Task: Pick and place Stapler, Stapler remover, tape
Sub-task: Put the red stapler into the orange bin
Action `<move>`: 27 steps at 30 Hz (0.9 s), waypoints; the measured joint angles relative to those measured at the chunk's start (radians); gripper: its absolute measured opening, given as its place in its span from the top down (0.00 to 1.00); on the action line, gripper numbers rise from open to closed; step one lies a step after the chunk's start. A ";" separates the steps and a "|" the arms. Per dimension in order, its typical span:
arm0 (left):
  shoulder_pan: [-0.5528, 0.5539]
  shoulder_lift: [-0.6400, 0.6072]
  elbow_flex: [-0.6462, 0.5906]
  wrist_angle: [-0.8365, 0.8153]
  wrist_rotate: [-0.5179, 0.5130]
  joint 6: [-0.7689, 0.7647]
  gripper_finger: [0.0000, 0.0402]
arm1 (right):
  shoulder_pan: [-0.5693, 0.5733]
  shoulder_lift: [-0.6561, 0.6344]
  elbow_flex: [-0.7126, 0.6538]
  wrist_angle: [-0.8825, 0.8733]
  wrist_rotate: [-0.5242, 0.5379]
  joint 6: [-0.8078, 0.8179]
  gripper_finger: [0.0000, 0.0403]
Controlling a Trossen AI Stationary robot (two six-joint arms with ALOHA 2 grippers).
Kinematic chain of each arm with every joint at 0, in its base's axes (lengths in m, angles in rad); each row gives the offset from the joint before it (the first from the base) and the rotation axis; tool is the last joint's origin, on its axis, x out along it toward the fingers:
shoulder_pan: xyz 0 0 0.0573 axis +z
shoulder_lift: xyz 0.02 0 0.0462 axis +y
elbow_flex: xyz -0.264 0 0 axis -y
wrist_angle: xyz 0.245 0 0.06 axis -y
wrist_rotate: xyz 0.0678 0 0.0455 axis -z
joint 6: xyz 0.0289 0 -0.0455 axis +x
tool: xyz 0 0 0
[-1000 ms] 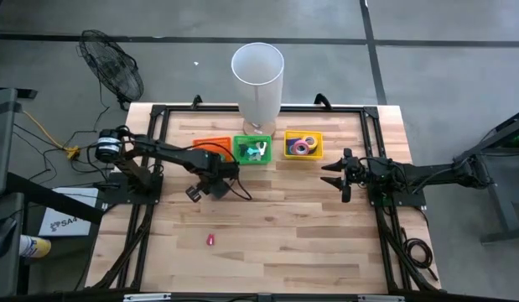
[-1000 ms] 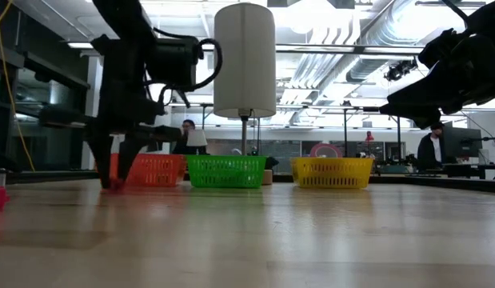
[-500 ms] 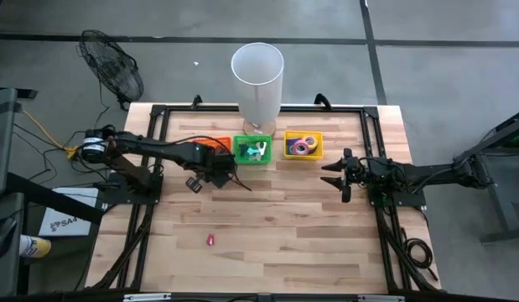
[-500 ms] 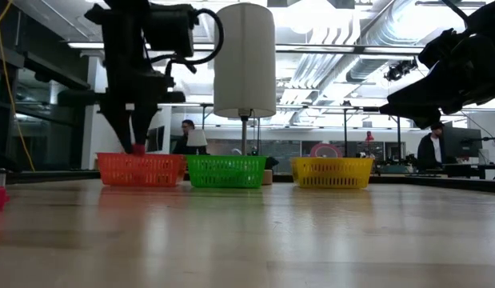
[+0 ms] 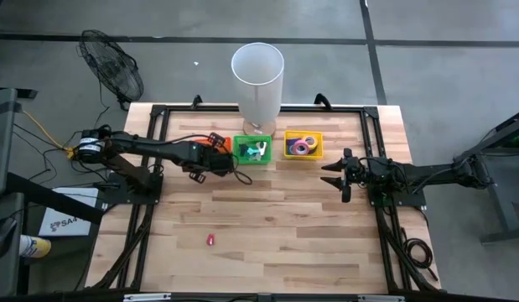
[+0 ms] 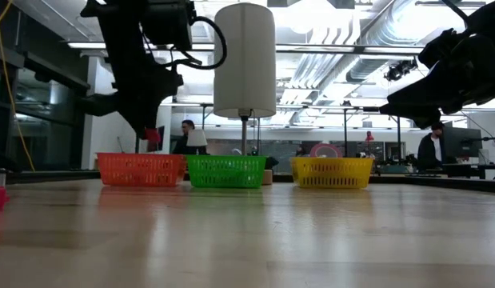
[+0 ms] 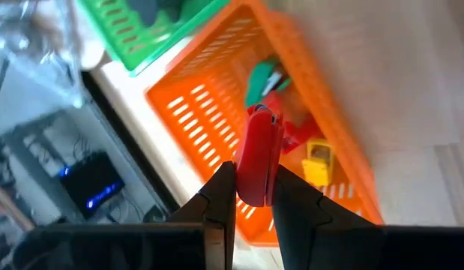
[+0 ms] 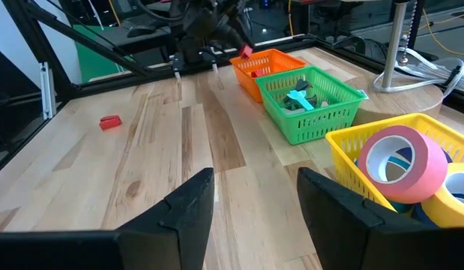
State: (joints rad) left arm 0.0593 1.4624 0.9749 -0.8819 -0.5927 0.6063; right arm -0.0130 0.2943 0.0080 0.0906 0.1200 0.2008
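Pale wooden planks are making up the bench [image 5: 267,218], with three small plastic baskets sitting in a row near its far edge beside a tall white cylinder [image 5: 257,77]. The left claw [image 7: 250,196] is hovering just above the orange basket [image 7: 217,120], clenched on a small red stapler [image 7: 255,154] that is standing lengthwise between the fingers. That stapler is looking rigid, compact and probably light, with smooth sides that could be slipping if pinched near a tip; gripping it across its flat flanks near the middle, as now, is seeming the safest hold. Several small items are already lying in the orange basket. The green basket [image 8: 310,105] is holding a teal piece, likely a staple remover, hard and toothy, best pinched across its body. The tape [image 8: 402,161] is lying in the yellow basket [image 8: 344,146]; those rolls are light and stiff, best taken across the ring wall. Another small red object [image 5: 210,240] is lying well apart on the near planks. The right claw [image 8: 254,195] is waiting released, well apart over the right side.
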 joint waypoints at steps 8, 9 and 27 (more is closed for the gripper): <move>0.072 0.000 0.000 -0.006 -0.039 -0.149 0.86 | 0.000 0.000 0.000 0.000 0.000 0.000 0.54; 0.087 0.000 0.000 -0.007 -0.030 -0.151 0.86 | 0.000 0.000 0.000 0.000 0.000 0.000 0.54; 0.368 0.000 -0.001 0.001 0.320 -0.111 0.86 | 0.000 0.000 0.000 0.000 0.000 0.000 0.54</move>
State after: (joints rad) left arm 0.4275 1.4624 0.9741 -0.8812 -0.2731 0.4948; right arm -0.0130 0.2943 0.0080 0.0908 0.1202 0.2011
